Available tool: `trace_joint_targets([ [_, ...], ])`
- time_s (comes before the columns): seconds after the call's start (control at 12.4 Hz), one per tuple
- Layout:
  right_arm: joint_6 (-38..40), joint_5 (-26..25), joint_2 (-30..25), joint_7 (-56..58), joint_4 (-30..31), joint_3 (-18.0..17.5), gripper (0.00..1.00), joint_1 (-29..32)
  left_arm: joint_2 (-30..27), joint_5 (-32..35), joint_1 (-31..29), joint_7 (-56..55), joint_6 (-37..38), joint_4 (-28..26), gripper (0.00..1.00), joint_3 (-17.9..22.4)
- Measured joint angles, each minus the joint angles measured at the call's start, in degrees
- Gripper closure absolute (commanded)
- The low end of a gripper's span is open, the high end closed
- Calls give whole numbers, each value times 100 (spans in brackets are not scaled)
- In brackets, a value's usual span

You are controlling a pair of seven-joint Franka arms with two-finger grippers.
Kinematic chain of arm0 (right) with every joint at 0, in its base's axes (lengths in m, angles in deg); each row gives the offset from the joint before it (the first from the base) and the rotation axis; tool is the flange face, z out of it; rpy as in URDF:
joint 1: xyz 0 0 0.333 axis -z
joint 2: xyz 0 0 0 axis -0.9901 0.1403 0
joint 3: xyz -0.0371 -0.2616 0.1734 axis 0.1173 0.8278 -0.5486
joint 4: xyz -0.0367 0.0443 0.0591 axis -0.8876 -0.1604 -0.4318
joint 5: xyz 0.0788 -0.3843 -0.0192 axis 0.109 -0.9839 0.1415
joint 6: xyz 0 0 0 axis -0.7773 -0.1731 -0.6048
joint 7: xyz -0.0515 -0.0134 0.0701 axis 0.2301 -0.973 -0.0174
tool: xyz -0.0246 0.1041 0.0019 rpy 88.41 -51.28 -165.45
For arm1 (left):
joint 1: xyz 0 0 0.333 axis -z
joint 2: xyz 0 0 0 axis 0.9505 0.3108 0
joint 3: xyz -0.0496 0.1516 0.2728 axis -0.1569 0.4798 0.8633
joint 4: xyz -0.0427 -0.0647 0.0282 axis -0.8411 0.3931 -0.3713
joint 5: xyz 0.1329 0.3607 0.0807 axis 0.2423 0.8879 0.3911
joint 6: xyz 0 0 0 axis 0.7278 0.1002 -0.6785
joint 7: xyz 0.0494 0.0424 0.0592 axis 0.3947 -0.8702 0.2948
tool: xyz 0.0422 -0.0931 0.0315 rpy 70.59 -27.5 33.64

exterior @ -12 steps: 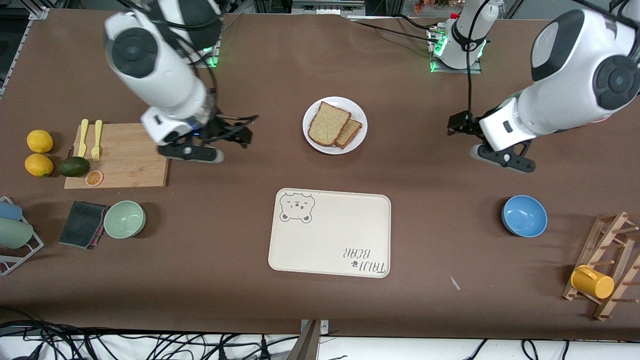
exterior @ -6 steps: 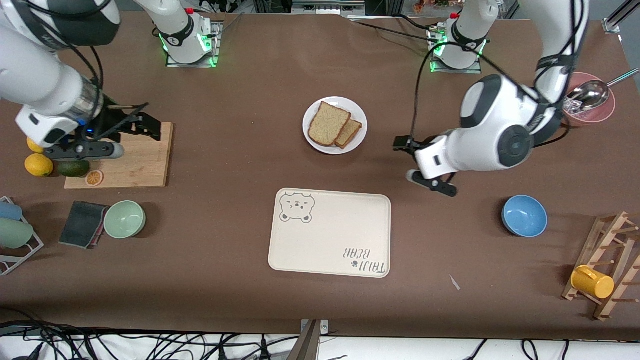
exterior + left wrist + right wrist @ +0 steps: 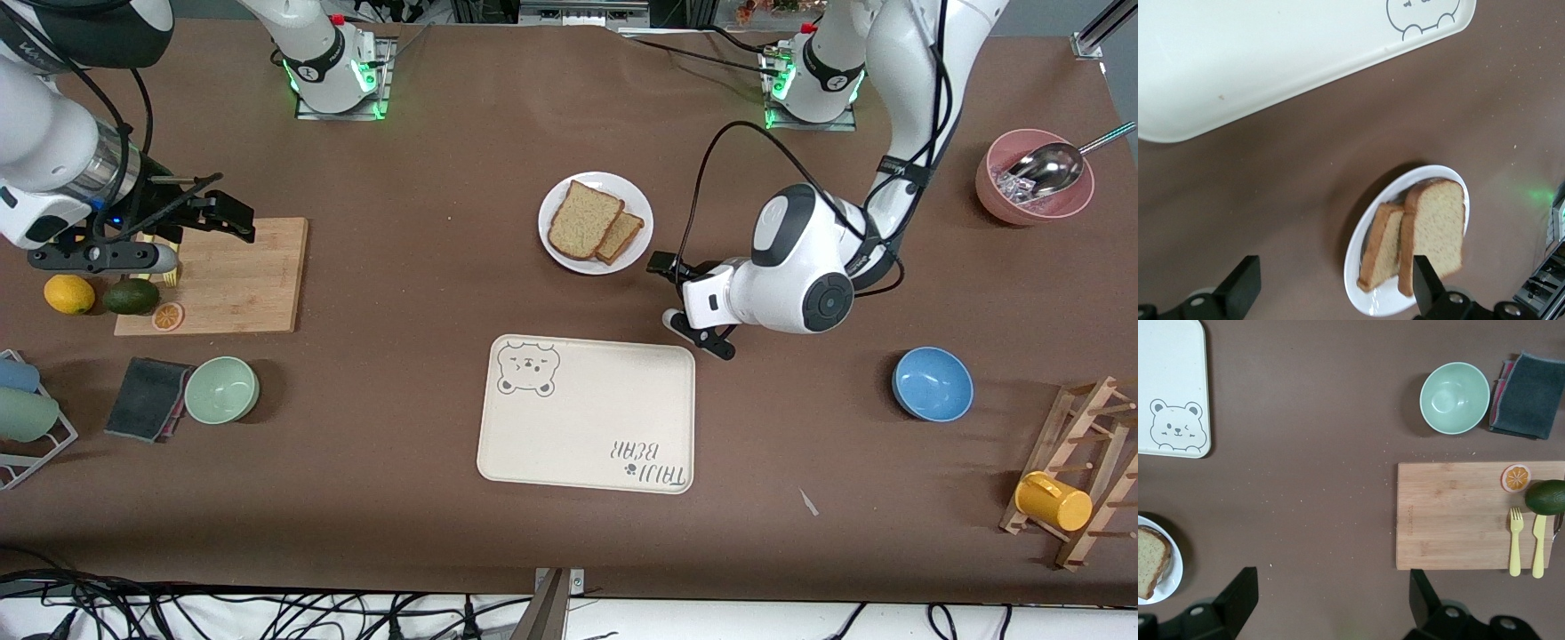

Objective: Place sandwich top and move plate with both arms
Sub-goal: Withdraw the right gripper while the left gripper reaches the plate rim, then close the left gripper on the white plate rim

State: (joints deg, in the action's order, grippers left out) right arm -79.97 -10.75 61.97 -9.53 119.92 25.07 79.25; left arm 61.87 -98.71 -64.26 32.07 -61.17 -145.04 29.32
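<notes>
- The left gripper [image 3: 1331, 293] is hovering with its two black fingers [image 3: 1239, 288] spread wide and holding nothing.
- The plate [image 3: 1365, 248] is lying on the brown bench [image 3: 1271, 180] between the fingers, nearer one of them.
- The sandwich top [image 3: 1435, 230] is leaning on a darker slice [image 3: 1379, 250].
- The cream tray [image 3: 1258, 60] is lying well apart from the fingers.

The only readable lettering is on the cream rectangular tray [image 3: 587, 413] in the lower middle of the front view. Near its lower right corner stands "TAIJI BEAR", upside down from this camera, with a small paw print beside it. A winking bear's face is drawn at its upper left corner.
</notes>
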Motion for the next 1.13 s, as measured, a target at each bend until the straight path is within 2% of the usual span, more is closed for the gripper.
trace_joint_targets([
  [0.16, -1, -44, 0, 0, 2, 0, 0, 0, 71, -621, 4, 707, -723, -625, 2, -89],
  [0.4, -38, -54, 0, 0, 0, 1, 0, -2, 90, -1449, 5, 1417, -1110, -1279, 7, -198],
  [0.48, -50, -54, 0, 0, 0, 1, 0, -7, 89, -1606, 6, 1498, -1201, -1410, 16, -273],
  [0.56, -54, -54, 0, 0, -1, 1, 0, -13, 89, -1674, 6, 1546, -1341, -1534, 20, -360],
  [0.81, -57, -54, 0, 0, -1, 1, 0, -19, 88, -1700, 9, 1791, -1660, -1803, 48, -501],
  [0.97, -57, -54, 3, 0, 0, 1, 0, -19, 89, -1710, -13, 1998, -1707, -1866, 63, -500],
  [1.13, -56, -55, 3, 0, 0, 1, 0, -19, 88, -1833, -27, 2047, -1708, -1872, 68, -500],
])
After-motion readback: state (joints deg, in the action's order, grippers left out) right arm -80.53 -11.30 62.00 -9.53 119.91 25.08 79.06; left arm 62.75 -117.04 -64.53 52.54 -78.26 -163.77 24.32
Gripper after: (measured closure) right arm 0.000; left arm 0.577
